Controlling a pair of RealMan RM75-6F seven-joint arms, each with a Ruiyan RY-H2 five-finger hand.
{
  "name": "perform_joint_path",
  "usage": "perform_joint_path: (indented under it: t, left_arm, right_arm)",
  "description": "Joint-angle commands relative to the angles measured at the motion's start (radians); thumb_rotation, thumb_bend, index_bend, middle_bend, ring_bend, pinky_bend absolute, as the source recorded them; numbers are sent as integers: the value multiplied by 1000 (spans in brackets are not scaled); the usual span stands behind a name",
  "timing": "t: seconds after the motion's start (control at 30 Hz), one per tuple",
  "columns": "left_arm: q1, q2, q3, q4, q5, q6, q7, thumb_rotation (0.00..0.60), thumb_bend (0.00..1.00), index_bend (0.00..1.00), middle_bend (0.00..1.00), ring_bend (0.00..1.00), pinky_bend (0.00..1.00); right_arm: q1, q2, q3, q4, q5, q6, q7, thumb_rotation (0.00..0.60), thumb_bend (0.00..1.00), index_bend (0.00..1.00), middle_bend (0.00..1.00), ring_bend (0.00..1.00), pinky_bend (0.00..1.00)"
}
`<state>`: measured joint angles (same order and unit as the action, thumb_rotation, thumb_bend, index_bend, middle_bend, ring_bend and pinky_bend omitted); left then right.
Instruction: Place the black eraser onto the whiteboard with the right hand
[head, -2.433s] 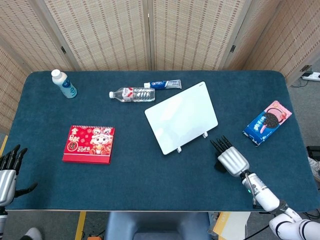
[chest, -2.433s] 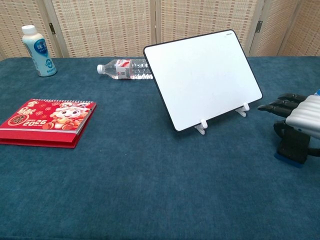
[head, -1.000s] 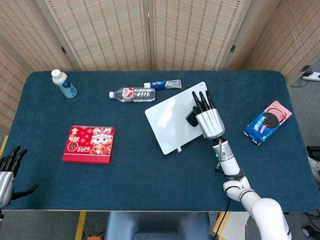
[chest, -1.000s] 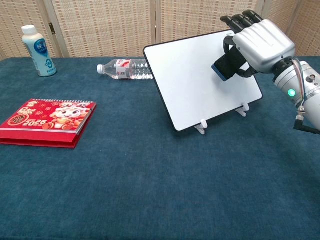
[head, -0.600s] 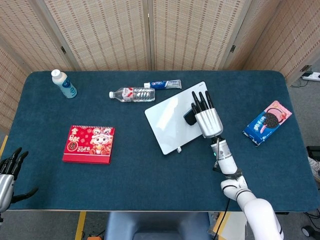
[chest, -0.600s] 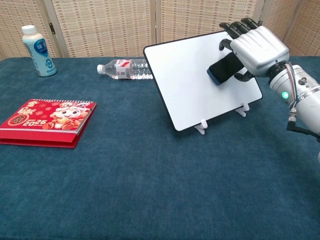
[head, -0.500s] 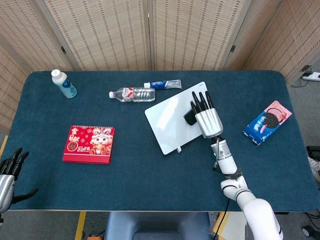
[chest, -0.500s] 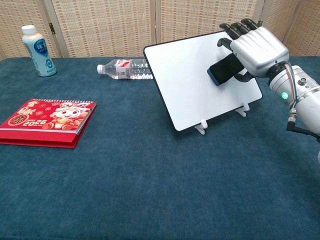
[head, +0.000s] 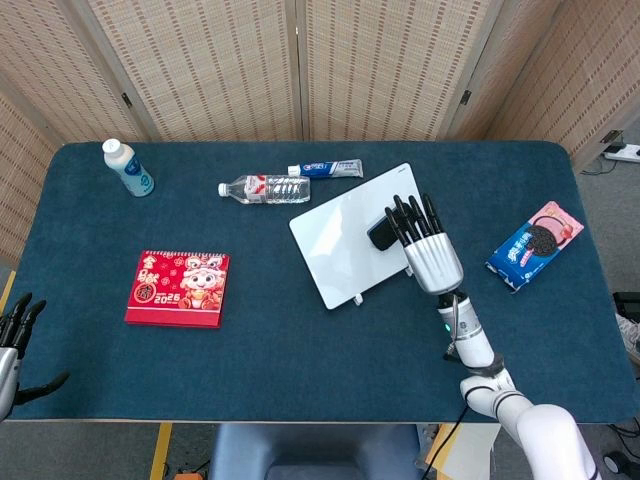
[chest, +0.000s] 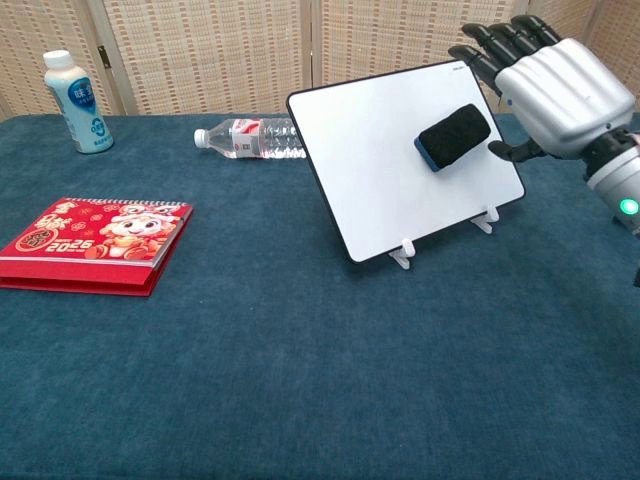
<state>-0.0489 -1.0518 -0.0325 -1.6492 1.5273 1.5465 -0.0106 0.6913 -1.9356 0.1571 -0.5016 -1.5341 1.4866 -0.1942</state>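
The black eraser (chest: 452, 137) (head: 380, 233) clings to the tilted whiteboard (chest: 390, 150) (head: 345, 240), right of its middle. My right hand (chest: 550, 90) (head: 428, 250) hovers just right of the eraser with fingers spread and apart from it, holding nothing. At the table's near left edge, only part of my left hand (head: 14, 345) shows in the head view, spread and empty.
A red calendar (head: 179, 288) lies at the left. A water bottle (head: 262, 188) and toothpaste tube (head: 327, 169) lie behind the board. A small white bottle (head: 128, 167) stands far left. A cookie packet (head: 535, 245) lies to the right.
My right hand let go of the eraser and drew back to the right. The eraser stays stuck on the whiteboard. The left hand stayed nearly still at the edge.
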Motion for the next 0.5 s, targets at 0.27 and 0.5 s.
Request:
perform_joint_path:
  t: [0.27,0.5]
  left_arm:
    - [8,-1,2,-10,4,12,17,600,45,0,7,143,175]
    - [3,-2,5,-8,9,0,18,600,45,0,7,142,175]
  right_arm:
    - [-394,699,-135,-1268,242,26,-326,600,271,19,0,0,0]
    - [-504,744,-189,-1192,155,88,-99,600,271,4,0,0,0]
